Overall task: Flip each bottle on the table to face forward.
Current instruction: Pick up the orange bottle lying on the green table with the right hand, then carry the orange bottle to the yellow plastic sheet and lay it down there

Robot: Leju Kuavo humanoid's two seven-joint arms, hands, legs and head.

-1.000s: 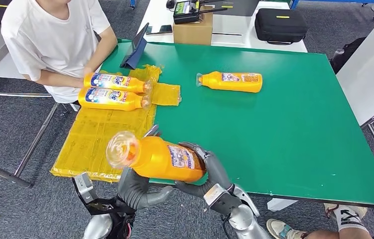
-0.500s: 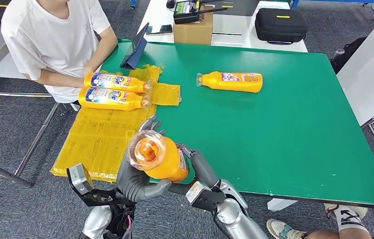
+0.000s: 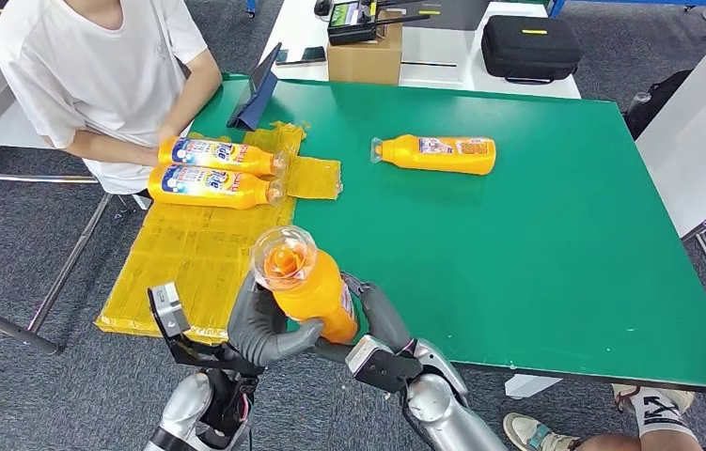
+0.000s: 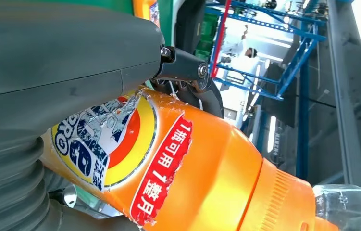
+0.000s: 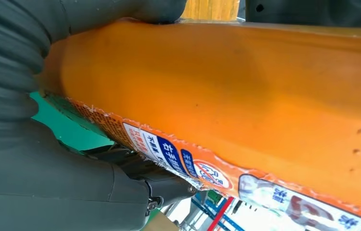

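Green table (image 3: 556, 282), near edge: orange detergent bottle (image 3: 309, 293) clasped between left hand (image 3: 259, 329) and right hand (image 3: 374, 315), fingers wrapped round its body (both gripping), long axis tipped upward, clear cap toward camera, lifted off the surface.

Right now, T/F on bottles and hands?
1. Both hands, left hand and right hand, hold one bottle. True.
2. That bottle lies flat on the table. False: it is lifted, cap toward the camera.
3. Two bottles lie on the yellow sheet by a person. True.
4. The far bottle stands upright. False: it lies on its side.
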